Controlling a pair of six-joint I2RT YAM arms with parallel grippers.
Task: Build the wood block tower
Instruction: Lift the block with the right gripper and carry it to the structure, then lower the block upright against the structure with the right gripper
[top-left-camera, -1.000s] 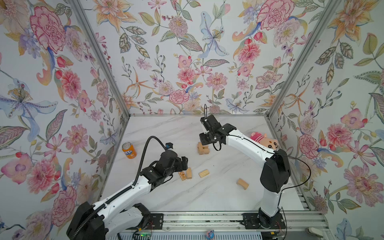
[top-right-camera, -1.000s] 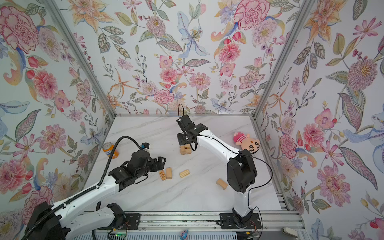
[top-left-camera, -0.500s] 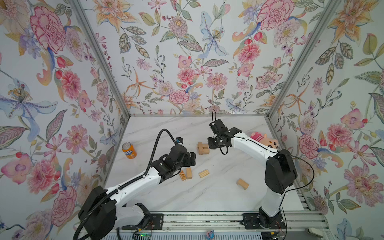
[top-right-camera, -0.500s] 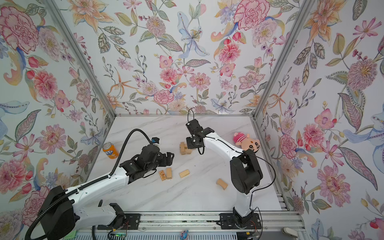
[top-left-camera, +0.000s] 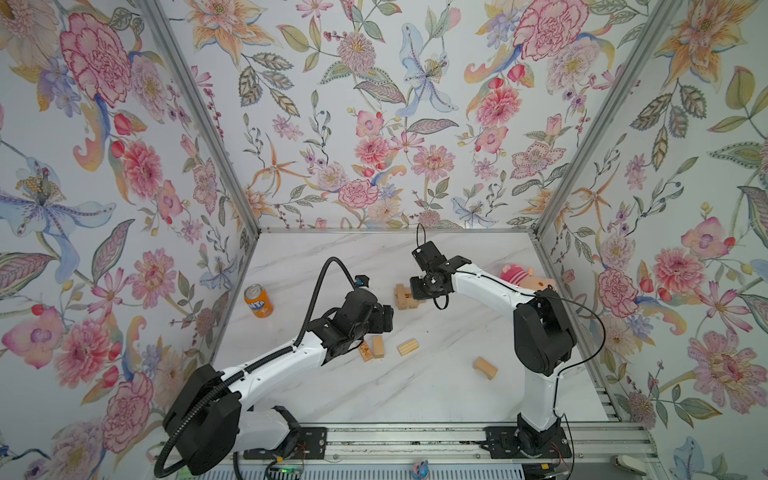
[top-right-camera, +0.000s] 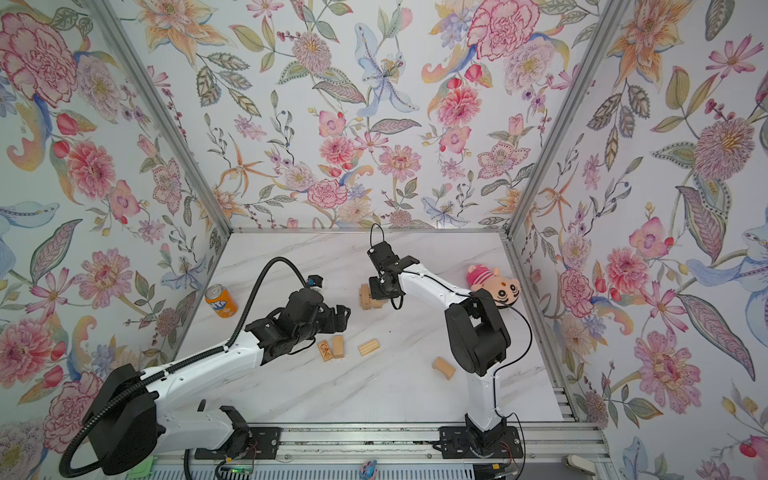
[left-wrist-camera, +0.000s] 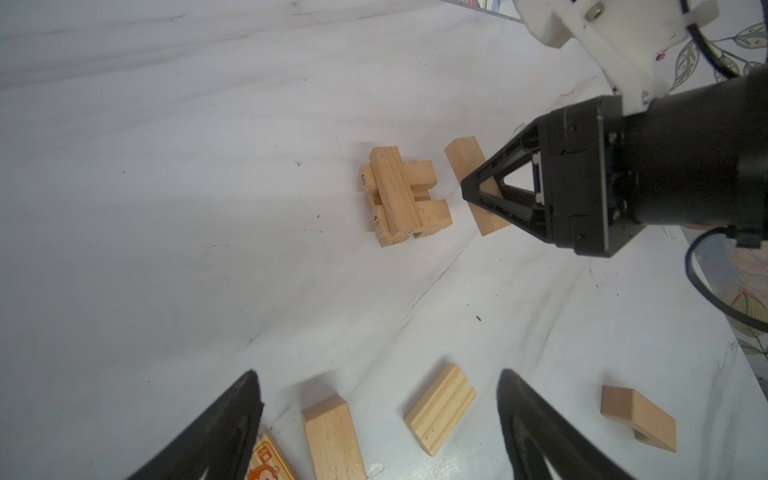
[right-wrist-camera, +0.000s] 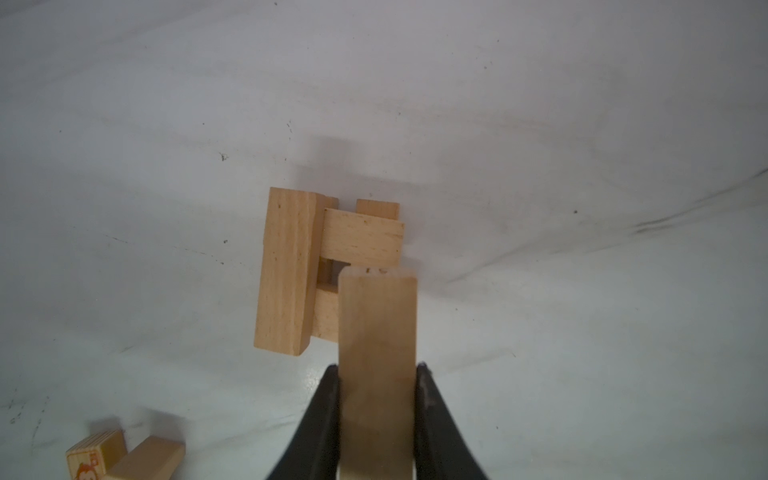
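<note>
The tower (top-left-camera: 402, 297) (top-right-camera: 367, 297) is a small crossed stack of wood blocks mid-table, with one long block lying along its top (right-wrist-camera: 286, 270). My right gripper (right-wrist-camera: 377, 368) is shut on a plain wood block (right-wrist-camera: 376, 324), held just beside the tower's right side (left-wrist-camera: 464, 156). My left gripper (left-wrist-camera: 378, 374) is open and low over the loose blocks. Between its fingers lie a plain block (left-wrist-camera: 332, 436) and a ridged block (left-wrist-camera: 440, 409). The orange-print block (left-wrist-camera: 266, 461) lies by one finger. A curved block (top-left-camera: 485, 368) lies further right.
An orange soda can (top-left-camera: 258, 301) stands near the left wall. A plush doll with a pink hat (top-left-camera: 525, 278) lies by the right wall behind the right arm. Flowered walls close in three sides.
The left arm has reached forward and right over the loose blocks, its gripper still open. The right gripper has carried its block down beside the tower.
</note>
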